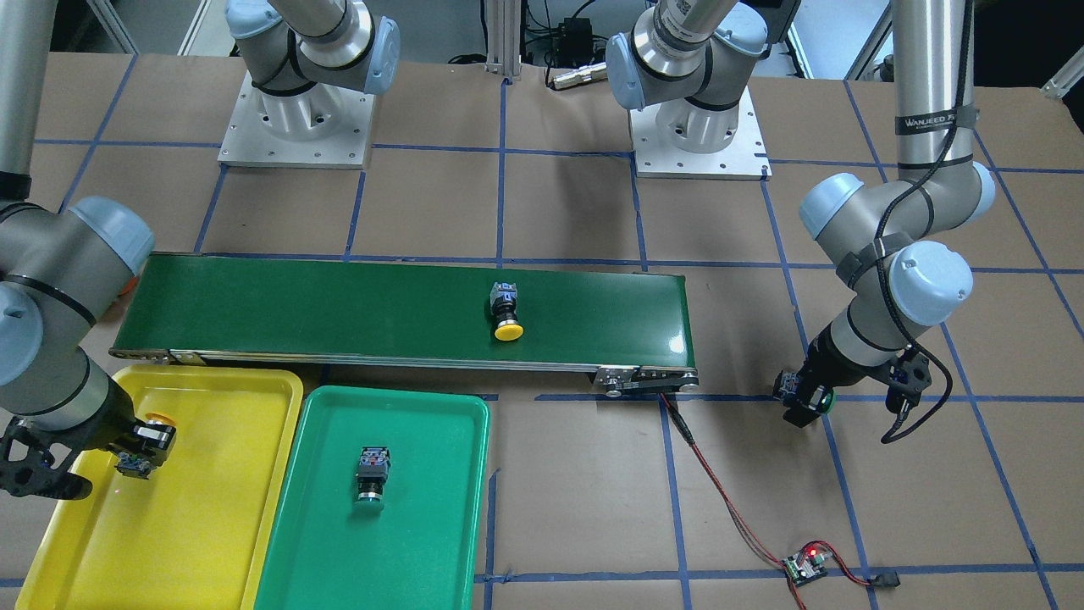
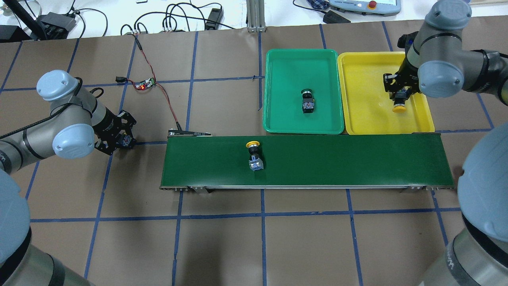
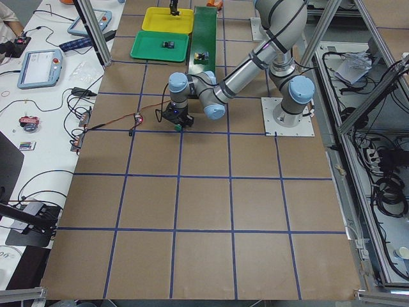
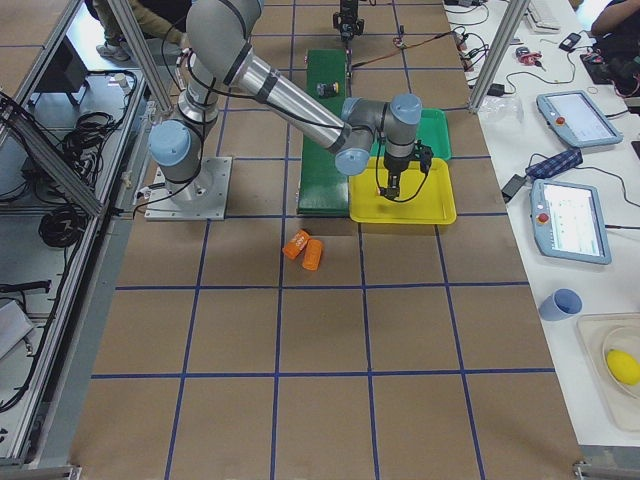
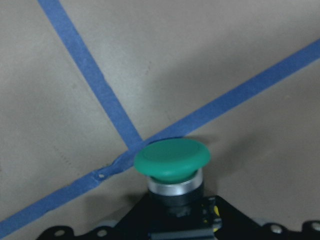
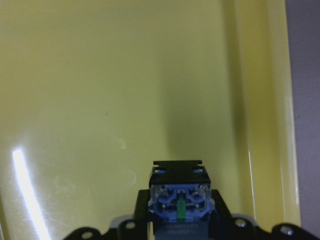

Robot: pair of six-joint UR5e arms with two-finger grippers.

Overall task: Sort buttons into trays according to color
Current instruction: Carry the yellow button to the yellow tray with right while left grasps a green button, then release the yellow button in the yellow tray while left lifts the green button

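My left gripper point(image 2: 124, 139) is shut on a green button point(image 5: 171, 160) and holds it low over the brown table, left of the belt, above a crossing of blue tape lines. My right gripper point(image 2: 399, 96) is shut on a yellow button point(image 2: 399, 106) and holds it over the yellow tray point(image 2: 365, 79); its blue contact block point(image 6: 180, 197) faces the wrist camera. A second yellow button point(image 2: 254, 154) lies on the dark-green conveyor belt point(image 2: 357, 159). A second green button point(image 2: 307, 100) lies in the green tray point(image 2: 285, 63).
The two trays stand side by side along the belt's far edge. A small circuit board point(image 2: 145, 83) with a red wire runs to the belt's left end. Two orange cylinders point(image 4: 305, 248) lie on the table near the right arm's base.
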